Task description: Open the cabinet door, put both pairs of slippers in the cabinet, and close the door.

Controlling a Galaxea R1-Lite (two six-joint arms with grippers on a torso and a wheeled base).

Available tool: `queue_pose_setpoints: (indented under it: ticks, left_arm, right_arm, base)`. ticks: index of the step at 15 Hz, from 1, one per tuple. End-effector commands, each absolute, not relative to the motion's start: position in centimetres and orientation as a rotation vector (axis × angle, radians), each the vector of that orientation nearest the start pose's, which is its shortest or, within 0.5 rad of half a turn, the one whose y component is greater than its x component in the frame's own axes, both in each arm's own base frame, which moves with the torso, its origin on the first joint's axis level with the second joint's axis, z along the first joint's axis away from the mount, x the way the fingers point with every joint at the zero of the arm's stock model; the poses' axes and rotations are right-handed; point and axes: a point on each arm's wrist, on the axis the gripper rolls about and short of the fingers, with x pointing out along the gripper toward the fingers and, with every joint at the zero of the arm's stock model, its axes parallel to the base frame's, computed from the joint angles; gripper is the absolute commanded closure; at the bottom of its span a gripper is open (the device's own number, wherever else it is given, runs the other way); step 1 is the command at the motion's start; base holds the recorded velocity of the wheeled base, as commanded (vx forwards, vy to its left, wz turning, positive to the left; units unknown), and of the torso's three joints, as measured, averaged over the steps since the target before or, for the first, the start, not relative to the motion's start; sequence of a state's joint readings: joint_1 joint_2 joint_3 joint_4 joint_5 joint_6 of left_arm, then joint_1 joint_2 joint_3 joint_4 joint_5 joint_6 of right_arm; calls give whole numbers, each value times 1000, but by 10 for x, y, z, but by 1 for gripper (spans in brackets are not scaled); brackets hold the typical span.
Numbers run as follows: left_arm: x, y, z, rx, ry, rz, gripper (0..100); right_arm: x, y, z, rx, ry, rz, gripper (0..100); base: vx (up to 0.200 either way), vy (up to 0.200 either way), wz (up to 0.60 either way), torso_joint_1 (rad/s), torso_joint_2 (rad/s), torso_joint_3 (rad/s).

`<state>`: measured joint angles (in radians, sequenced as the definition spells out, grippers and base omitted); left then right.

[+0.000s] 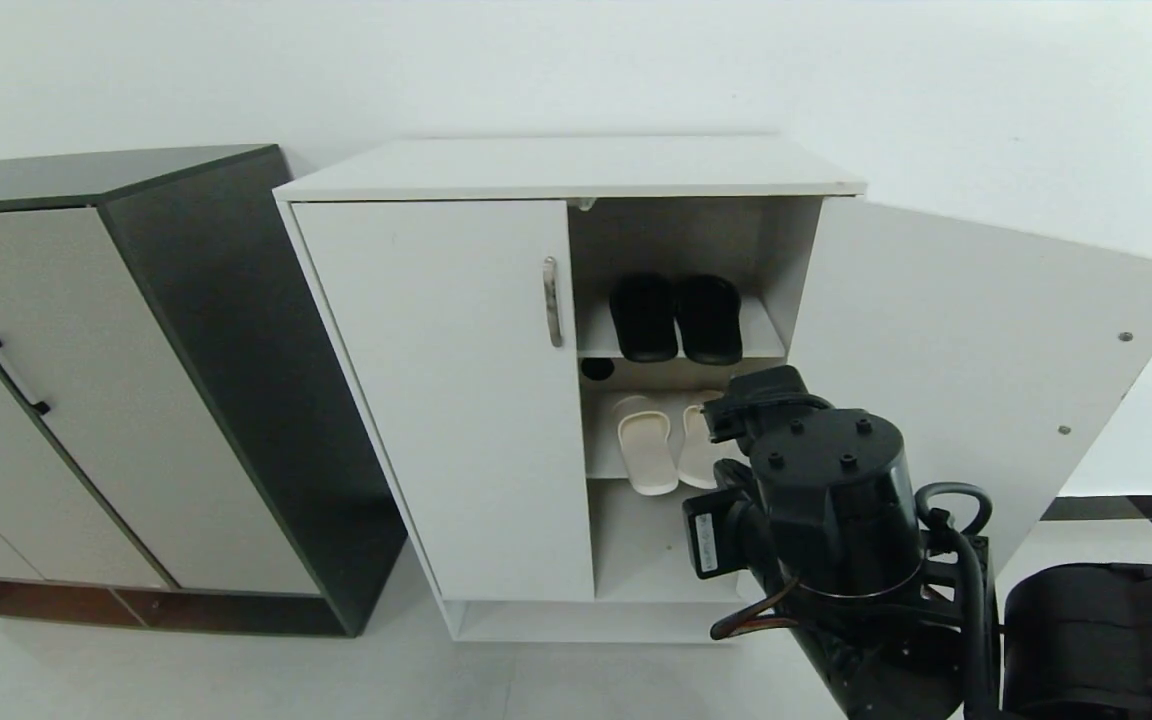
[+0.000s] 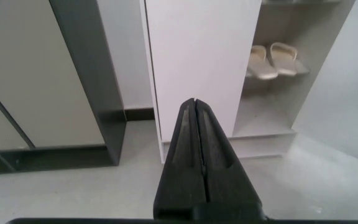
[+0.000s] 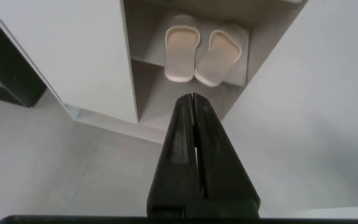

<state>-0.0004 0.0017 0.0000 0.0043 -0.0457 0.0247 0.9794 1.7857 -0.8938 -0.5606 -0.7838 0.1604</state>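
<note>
Two pairs are already in. Head view: the black slippers (image 1: 676,318) sit on the upper shelf of the white cabinet (image 1: 556,165) and the white slippers (image 1: 661,450) on the shelf below, with the right door (image 1: 966,360) swung wide open, so I'd say only the closing is left. Left wrist view: the left gripper (image 2: 194,107) is pinched together with nothing in it, low in front of the closed left door (image 2: 201,56). Right wrist view: the right gripper (image 3: 193,99) is also closed and empty, pointing at the white pair, with the open door panel just beside it. My take: get the right arm round to the door's outer face near the free edge and push in one smooth arc. Watch the white heels, they seem to poke past the shelf edge.
</note>
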Motion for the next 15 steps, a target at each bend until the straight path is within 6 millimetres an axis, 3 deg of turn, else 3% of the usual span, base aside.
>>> queue_pose_setpoints:
  ticks: [1, 15]
  left_arm:
    - [-23, -1, 75, 24, 6, -46, 100]
    - [-23, -1, 75, 24, 6, -46, 100]
  right_arm:
    - [194, 260, 172, -100, 228, 175, 100]
    - [193, 259, 170, -105, 232, 176, 100]
  base:
    - [0, 0, 0, 134, -471, -349]
    - [0, 0, 0, 160, -479, -318]
